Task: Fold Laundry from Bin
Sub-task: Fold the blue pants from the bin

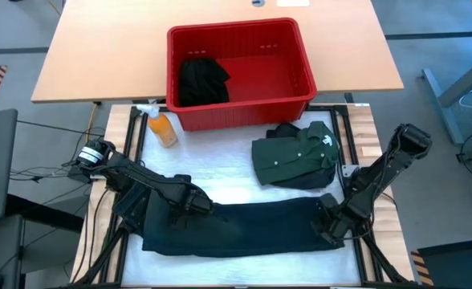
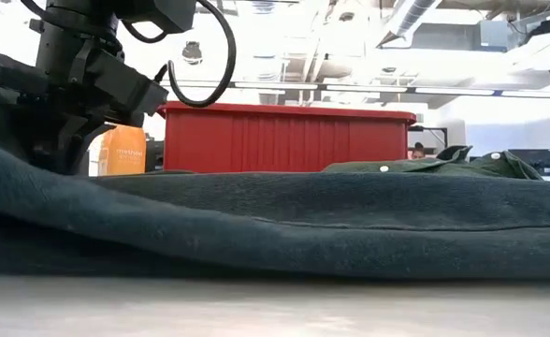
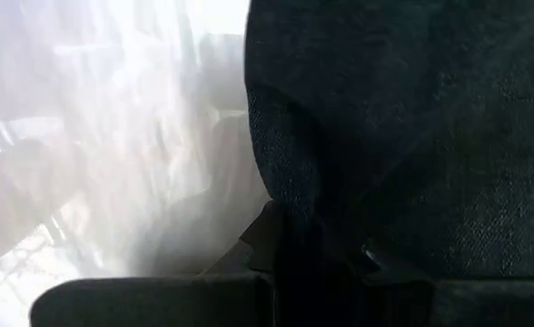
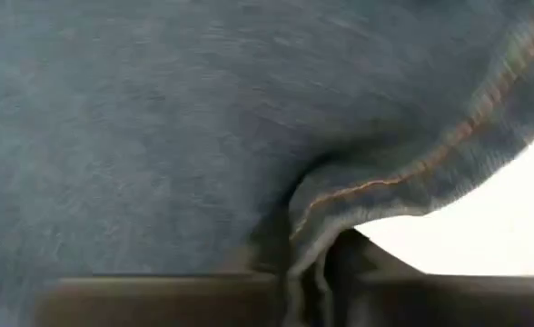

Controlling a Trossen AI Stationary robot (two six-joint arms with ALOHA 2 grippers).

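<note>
Left gripper (image 1: pixel 197 201) and right gripper (image 1: pixel 326 221), high view, pinch opposite ends of a dark garment (image 1: pixel 244 229) on the bench (image 1: pixel 228 181); green shirt (image 1: pixel 296 156) folded, one garment (image 1: pixel 201 80) left in the bin (image 1: pixel 300 56); wrist views: both clamp cloth.

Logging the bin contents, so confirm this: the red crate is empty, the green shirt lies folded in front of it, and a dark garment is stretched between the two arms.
Not quite. The high view shows the red crate is not empty: a black garment lies in its left part. The rest holds: the green shirt lies folded in front of it, and a dark garment is stretched between the two arms.
</note>
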